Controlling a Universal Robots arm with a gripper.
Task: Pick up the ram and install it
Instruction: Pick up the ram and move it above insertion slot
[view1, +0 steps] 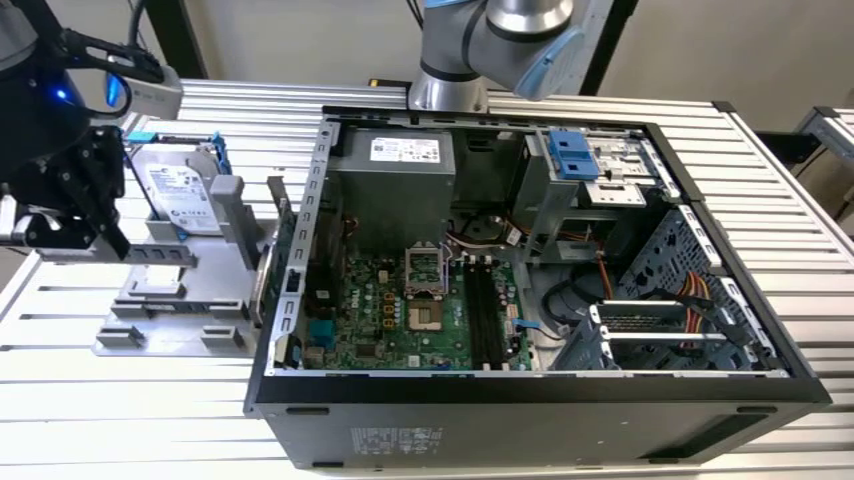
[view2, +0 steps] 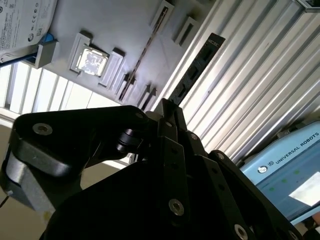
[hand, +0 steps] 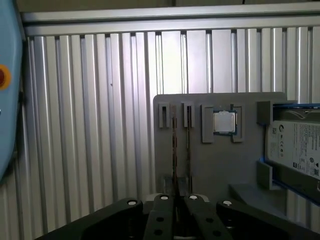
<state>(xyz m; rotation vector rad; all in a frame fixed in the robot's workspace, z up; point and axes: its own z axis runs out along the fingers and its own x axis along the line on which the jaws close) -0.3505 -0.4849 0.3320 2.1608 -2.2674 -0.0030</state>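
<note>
The ram (view2: 197, 62) is a thin dark stick with black chips, and in the second wrist view it sticks out from between my fingertips over the slatted table. In the first wrist view the ram (hand: 174, 150) shows edge-on as a narrow line rising from the gripper (hand: 175, 197), which is shut on it. In the exterior view the black gripper (view1: 107, 235) hangs at the far left, above the grey parts holder (view1: 174, 300) and well apart from the open computer case (view1: 534, 390). The long black memory slots (view1: 483, 315) lie on the green motherboard (view1: 387, 310).
The holder also carries a silver hard drive with blue handles (view1: 180, 195) and a small square processor (hand: 223, 122). Another thin strip (hand: 188, 145) stands edge-on in a holder slot. The arm's base (view1: 447, 90) stands behind the case. A pale blue box (view2: 285, 165) lies on the ribbed metal table.
</note>
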